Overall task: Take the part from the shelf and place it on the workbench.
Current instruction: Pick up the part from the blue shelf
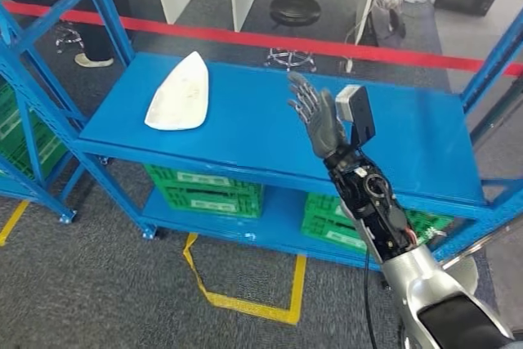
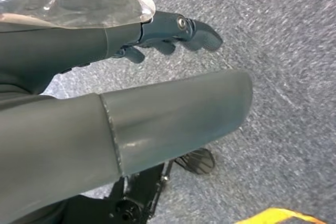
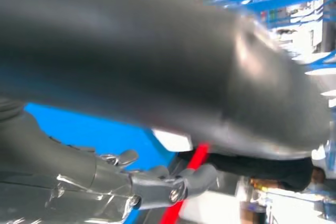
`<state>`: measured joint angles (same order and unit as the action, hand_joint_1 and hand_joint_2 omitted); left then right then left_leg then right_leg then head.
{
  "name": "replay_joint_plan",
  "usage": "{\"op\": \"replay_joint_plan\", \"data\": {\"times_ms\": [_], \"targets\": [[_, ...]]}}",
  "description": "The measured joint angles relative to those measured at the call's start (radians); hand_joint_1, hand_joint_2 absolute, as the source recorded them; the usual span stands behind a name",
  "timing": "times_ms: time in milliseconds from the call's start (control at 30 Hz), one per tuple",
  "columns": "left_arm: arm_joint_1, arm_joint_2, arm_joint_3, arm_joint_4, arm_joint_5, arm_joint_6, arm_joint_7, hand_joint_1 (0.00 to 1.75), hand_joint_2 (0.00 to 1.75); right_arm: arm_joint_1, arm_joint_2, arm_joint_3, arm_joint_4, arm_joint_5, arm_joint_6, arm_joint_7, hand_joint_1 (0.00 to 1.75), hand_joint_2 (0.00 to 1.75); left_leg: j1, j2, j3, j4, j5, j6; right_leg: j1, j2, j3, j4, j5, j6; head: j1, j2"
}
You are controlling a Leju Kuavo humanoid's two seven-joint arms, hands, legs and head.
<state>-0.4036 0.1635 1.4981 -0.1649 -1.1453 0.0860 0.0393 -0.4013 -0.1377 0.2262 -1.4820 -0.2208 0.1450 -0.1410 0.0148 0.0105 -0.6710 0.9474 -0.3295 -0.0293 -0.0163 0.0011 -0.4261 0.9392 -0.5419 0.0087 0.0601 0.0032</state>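
The flat white wedge-shaped part (image 1: pixel 180 93) is lying on the top board of the blue metal shelf (image 1: pixel 395 132), toward its left end. The right hand (image 1: pixel 315 114) is hovering above the middle of that board, well apart from the part, fingers spread and holding nothing. In the right wrist view the picture is blurring; a small white patch there is possibly the part. The left hand (image 2: pixel 118 108) is hanging over grey speckled carpet (image 2: pixel 285 51), fingers extended, gripping nothing. Green plastic crates (image 1: pixel 207 190) are sitting on the lower level.
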Motion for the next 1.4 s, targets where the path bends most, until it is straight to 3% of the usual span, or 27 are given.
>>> {"op": "replay_joint_plan", "data": {"times_ms": [67,133,200,233,267,300,333,400,467,600,667,733,767,800,833,900,933,1000,1100,1167,1233,1267,1300,1333,1400], "targets": [[-0.001,-0.001,0.0,0.0,-0.005,0.003,-0.004,0.0,0.0,-0.002,0.0,0.0,-0.001,0.002,0.001,0.001,0.0,0.0,0.001,-0.004,0.007,0.006,-0.007,0.016,0.0,-0.003,0.009,-0.005,-0.018,0.011,0.008,0.0],[-0.005,-0.001,0.0,0.0,-0.007,0.006,-0.008,0.0,0.0,-0.003,0.0,-0.001,-0.003,0.005,0.003,0.0,0.0,0.0,0.001,-0.005,0.019,0.003,-0.016,0.032,-0.002,-0.003,-0.011,0.055,-0.057,0.018,0.014,0.0],[-0.007,0.0,0.0,0.0,-0.007,0.008,-0.01,0.0,0.0,-0.001,0.0,-0.001,-0.002,0.006,0.004,0.0,0.0,0.0,-0.005,-0.008,0.031,0.002,-0.027,0.044,-0.001,-0.003,-0.088,0.198,-0.119,0.018,0.022,0.0],[-0.006,-0.001,0.0,0.0,-0.007,0.008,-0.01,0.0,0.0,0.001,0.0,-0.001,-0.002,0.006,0.005,0.0,0.0,0.0,-0.009,-0.011,0.037,0.002,-0.033,0.049,0.001,-0.002,-0.132,0.266,-0.138,0.017,0.024,0.0],[-0.005,-0.002,0.0,0.0,-0.008,0.009,-0.01,0.0,0.0,0.003,0.0,-0.001,-0.001,0.006,0.007,0.0,0.0,0.0,-0.013,-0.014,0.043,0.002,-0.038,0.051,0.004,-0.002,-0.165,0.304,-0.136,0.014,0.026,0.0],[-0.004,-0.003,0.0,0.0,-0.009,0.01,-0.01,0.0,0.0,0.004,0.0,0.0,-0.001,0.007,0.011,-0.001,0.0,0.0,-0.017,-0.019,0.051,0.002,-0.044,0.053,0.007,-0.002,-0.179,0.3,-0.112,0.008,0.028,0.0],[-0.004,-0.003,0.0,0.0,-0.011,0.011,-0.01,0.0,0.0,0.005,0.0,0.0,-0.001,0.007,0.015,-0.002,0.0,0.0,-0.022,-0.024,0.059,0.002,-0.049,0.054,0.011,0.0,-0.174,0.256,-0.067,-0.001,0.03,0.0],[-0.006,-0.006,0.0,0.0,-0.013,0.012,-0.011,0.0,0.0,0.004,0.0,0.0,-0.001,0.008,0.02,-0.005,0.0,0.0,-0.03,-0.033,0.075,0.002,-0.059,0.055,0.023,0.011,-0.131,0.112,0.033,-0.025,0.029,0.0],[-0.006,-0.009,0.0,0.0,-0.013,0.013,-0.011,0.0,0.0,0.003,0.0,-0.001,-0.001,0.009,0.021,-0.006,0.0,0.0,-0.033,-0.042,0.081,0.001,-0.063,0.052,0.032,0.015,-0.103,0.028,0.078,-0.04,0.024,0.0],[-0.003,-0.007,0.0,0.0,-0.014,0.014,-0.011,0.0,0.0,0.001,0.0,0.0,-0.002,0.01,0.022,-0.007,0.0,0.0,-0.032,-0.045,0.074,0.012,-0.075,0.037,0.025,0.0,-0.082,-0.002,0.09,-0.046,0.023,0.0],[-0.005,-0.005,0.0,0.0,-0.014,0.014,-0.012,0.0,0.0,0.0,0.0,0.001,-0.004,0.01,0.022,-0.007,0.0,0.0,-0.028,-0.034,0.029,0.105,-0.125,0.024,0.017,-0.009,-0.072,-0.014,0.098,-0.049,0.018,0.0],[-0.005,-0.003,0.0,0.0,-0.014,0.014,-0.012,0.0,0.0,0.001,0.0,0.001,-0.004,0.01,0.023,-0.007,0.0,0.0,-0.017,-0.027,-0.05,0.25,-0.179,0.008,0.014,-0.017,-0.071,-0.015,0.097,-0.048,0.014,0.0],[-0.002,-0.003,0.0,0.0,-0.014,0.014,-0.013,0.0,0.0,0.002,0.0,0.001,-0.004,0.01,0.023,-0.006,0.0,0.0,-0.01,-0.024,-0.078,0.294,-0.185,0.002,0.012,-0.02,-0.071,-0.015,0.095,-0.046,0.014,0.0],[-0.001,-0.003,0.0,0.0,-0.014,0.014,-0.013,0.0,0.0,0.002,0.0,0.001,-0.004,0.01,0.023,-0.006,0.0,0.0,-0.004,-0.021,-0.088,0.301,-0.173,-0.004,0.01,-0.023,-0.069,-0.014,0.092,-0.043,0.014,0.0],[0.0,-0.003,0.0,0.0,-0.014,0.014,-0.013,0.0,0.0,0.002,0.0,0.002,-0.003,0.01,0.023,-0.006,0.0,0.0,0.001,-0.016,-0.075,0.262,-0.143,-0.01,0.007,-0.027,-0.067,-0.013,0.088,-0.039,0.014,0.0],[-0.002,-0.002,0.0,0.0,-0.014,0.014,-0.013,0.0,0.0,0.002,0.0,0.002,-0.003,0.01,0.023,-0.006,0.0,0.0,0.007,0.005,-0.005,0.11,-0.068,-0.018,0.003,-0.033,-0.06,-0.007,0.075,-0.025,0.011,0.0],[-0.004,-0.001,0.0,0.0,-0.014,0.014,-0.013,0.0,0.0,0.002,0.0,0.002,-0.003,0.01,0.023,-0.006,0.0,0.0,0.007,0.012,0.026,0.048,-0.045,-0.016,0.003,-0.037,-0.057,-0.004,0.067,-0.018,0.009,0.0],[-0.005,-0.001,0.0,0.0,-0.015,0.014,-0.013,0.0,0.0,0.0,0.0,0.001,-0.004,0.011,0.025,-0.006,0.0,0.0,0.003,0.016,0.048,0.001,-0.04,-0.003,0.007,-0.042,-0.054,-0.001,0.056,-0.006,0.01,0.0],[-0.005,0.0,0.0,0.0,-0.016,0.014,-0.014,0.0,0.0,-0.001,0.0,0.002,-0.004,0.014,0.028,-0.004,0.0,0.0,0.002,-0.002,0.05,0.001,-0.047,0.023,0.002,-0.044,-0.053,0.008,0.038,0.009,0.018,0.0],[-0.006,0.001,0.0,0.0,-0.017,0.015,-0.014,0.0,0.0,-0.001,0.0,0.001,-0.004,0.016,0.03,-0.003,0.0,0.0,0.003,-0.012,0.056,-0.002,-0.049,0.035,-0.001,-0.027,-0.088,0.09,-0.01,0.015,0.022,0.0],[-0.006,0.0,0.0,0.0,-0.019,0.018,-0.014,0.0,0.0,0.001,0.0,0.001,-0.004,0.018,0.03,0.0,0.0,0.0,0.0,-0.025,0.058,-0.002,-0.051,0.042,-0.002,-0.011,-0.164,0.244,-0.071,0.016,0.029,0.0],[-0.005,-0.001,0.0,0.0,-0.019,0.019,-0.014,0.0,0.0,0.003,0.0,0.001,-0.004,0.019,0.03,0.002,0.0,0.0,-0.002,-0.033,0.059,-0.002,-0.052,0.043,-0.001,-0.008,-0.199,0.302,-0.086,0.015,0.031,0.0],[-0.005,-0.002,0.0,0.0,-0.02,0.02,-0.014,0.0,0.0,0.005,0.0,0.001,-0.003,0.019,0.03,0.004,0.0,0.0,-0.004,-0.042,0.06,-0.001,-0.053,0.043,-0.001,-0.006,-0.217,0.323,-0.079,0.014,0.032,0.0],[-0.004,-0.003,0.0,0.0,-0.02,0.021,-0.014,0.0,0.0,0.006,0.0,0.001,-0.003,0.021,0.031,0.005,0.0,0.0,-0.004,-0.052,0.062,-0.001,-0.054,0.043,-0.001,-0.003,-0.215,0.298,-0.05,0.01,0.033,0.0],[-0.005,-0.004,0.0,0.0,-0.021,0.022,-0.014,0.0,0.0,0.005,0.0,0.001,-0.003,0.023,0.031,0.006,0.0,0.0,-0.005,-0.072,0.067,-0.001,-0.056,0.04,-0.001,0.022,-0.165,0.161,0.038,0.0,0.035,0.0]]}}
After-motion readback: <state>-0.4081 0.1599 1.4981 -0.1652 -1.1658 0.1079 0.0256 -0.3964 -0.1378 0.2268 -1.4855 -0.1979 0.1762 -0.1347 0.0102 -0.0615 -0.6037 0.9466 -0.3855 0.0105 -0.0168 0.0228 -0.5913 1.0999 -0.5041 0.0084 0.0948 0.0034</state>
